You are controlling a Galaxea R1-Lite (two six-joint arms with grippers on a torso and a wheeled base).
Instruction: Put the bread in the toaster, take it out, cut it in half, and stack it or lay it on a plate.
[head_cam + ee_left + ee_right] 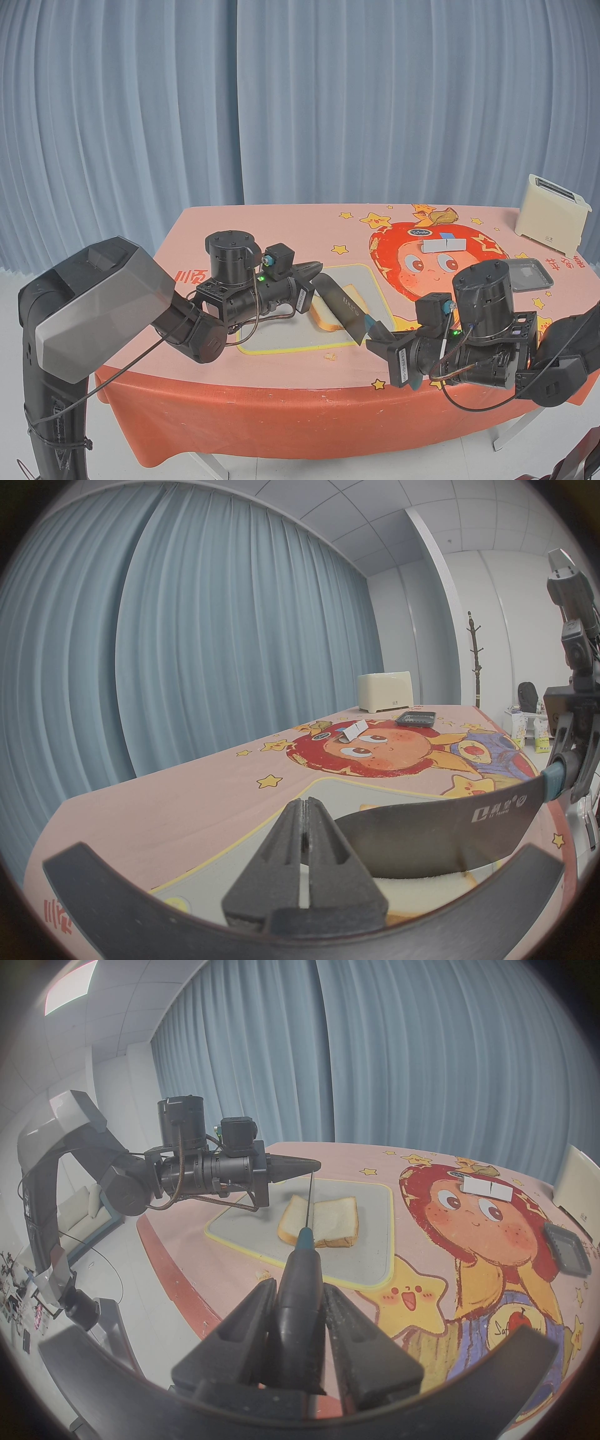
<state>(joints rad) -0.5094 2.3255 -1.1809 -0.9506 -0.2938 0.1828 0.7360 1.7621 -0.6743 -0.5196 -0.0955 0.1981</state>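
A slice of bread (pixel 326 314) lies flat on the grey cutting mat (pixel 281 331) near the table's front. A dark-bladed knife (pixel 342 305) stands edge-down across the slice's middle. My right gripper (pixel 380 339) is shut on its teal-tipped handle (pixel 300 1272). In the right wrist view the blade (pixel 309 1200) is edge-on over the bread (pixel 334 1221). My left gripper (pixel 315 270) is shut and holds nothing, its tip right at the blade's far end; contact cannot be told. The left wrist view has the shut fingers (pixel 284 849) beside the blade (pixel 437 833).
The cream toaster (pixel 552 214) stands at the table's far right corner. A dark tray (pixel 530 274) lies in front of it. A small white card (pixel 442 244) lies on the cartoon tablecloth. The table's front edge runs just below both arms.
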